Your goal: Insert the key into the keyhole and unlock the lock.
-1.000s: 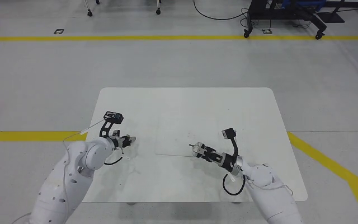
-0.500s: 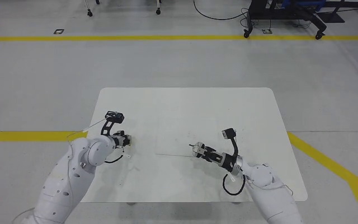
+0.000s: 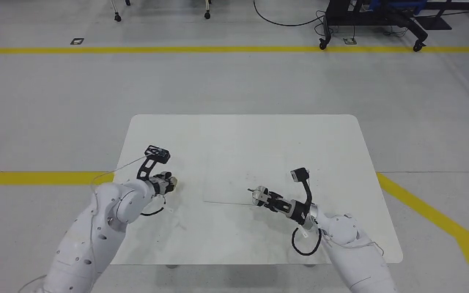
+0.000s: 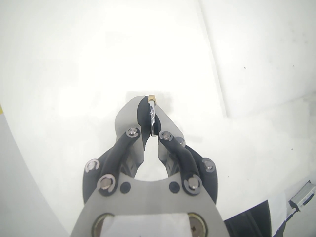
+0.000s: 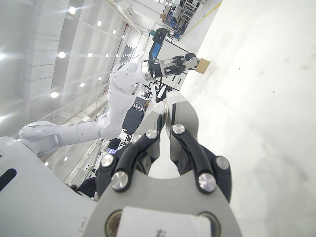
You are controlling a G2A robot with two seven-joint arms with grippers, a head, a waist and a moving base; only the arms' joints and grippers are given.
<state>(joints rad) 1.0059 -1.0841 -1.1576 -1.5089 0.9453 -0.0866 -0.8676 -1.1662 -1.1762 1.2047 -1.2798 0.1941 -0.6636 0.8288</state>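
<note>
The left tool (image 4: 148, 103) is clamped on the lock (image 5: 204, 66), low over the surface's (image 3: 242, 143) left side. The right tool (image 3: 256, 195) is pinched together on the key (image 5: 168, 113) nearer the surface's middle.

White rounded-rectangle table (image 3: 293, 139) on pale grey floor (image 3: 220, 80); yellow tape lines (image 3: 220, 50) run across the far side and out to the table's left and right. Small brass-yellow padlock (image 5: 204, 65) has a silver steel shackle; the small key (image 3: 253, 193) reads pale silver. Left gripper (image 4: 148, 101) and right gripper (image 5: 167, 110) are matte grey metal with black pads, black links and silver rivets, on glossy white arms (image 3: 95, 234).
</note>
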